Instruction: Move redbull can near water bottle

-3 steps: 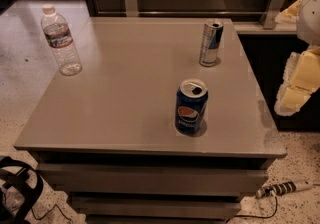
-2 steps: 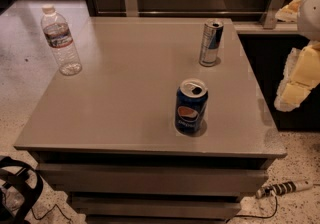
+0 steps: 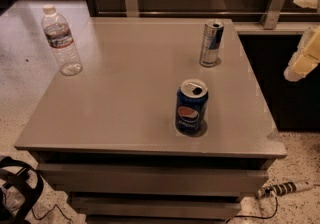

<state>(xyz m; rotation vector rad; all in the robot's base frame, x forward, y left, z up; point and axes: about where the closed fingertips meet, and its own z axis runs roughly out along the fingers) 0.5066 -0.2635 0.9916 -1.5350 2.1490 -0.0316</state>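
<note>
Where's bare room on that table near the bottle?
Bare patch between the water bottle and the two cans, plus the front left corner of the table. Busier on the right: redbull can, Pepsi can, and the gripper off the right edge.
</note>
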